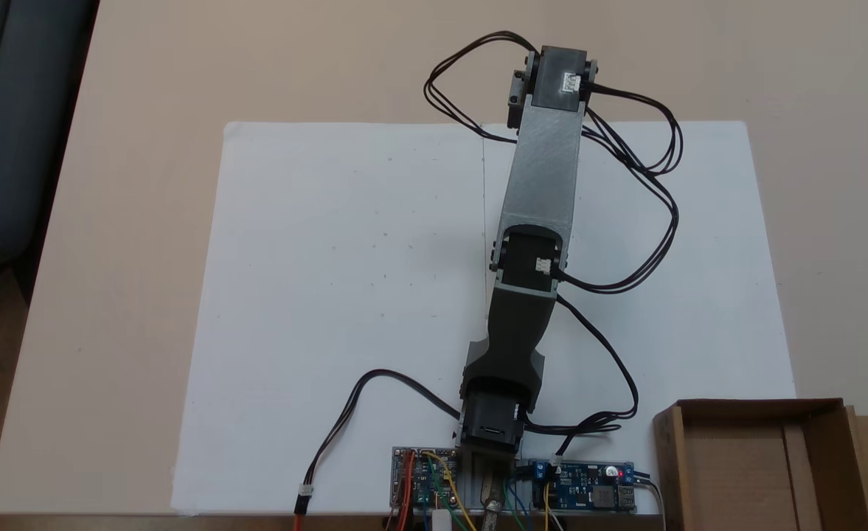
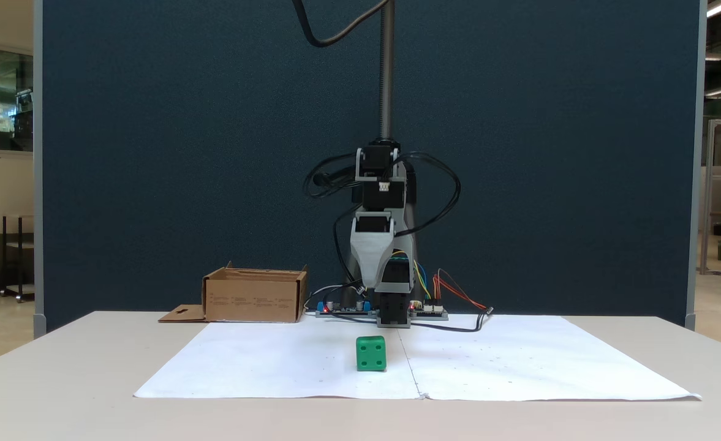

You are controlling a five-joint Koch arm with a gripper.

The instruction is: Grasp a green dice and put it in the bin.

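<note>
Above the green dice (image 2: 370, 353), the arm (image 1: 540, 192) reaches out over the white paper (image 1: 330, 295), but its jaws sit hidden under its own body, so I cannot tell whether they are spread or pressed together. The dice rests free on the paper in front of the arm's base, well apart from the cardboard box (image 2: 255, 297) beside that base. Judging by this, the approach is the step in hand; next the jaws must come down around the dice.
</note>
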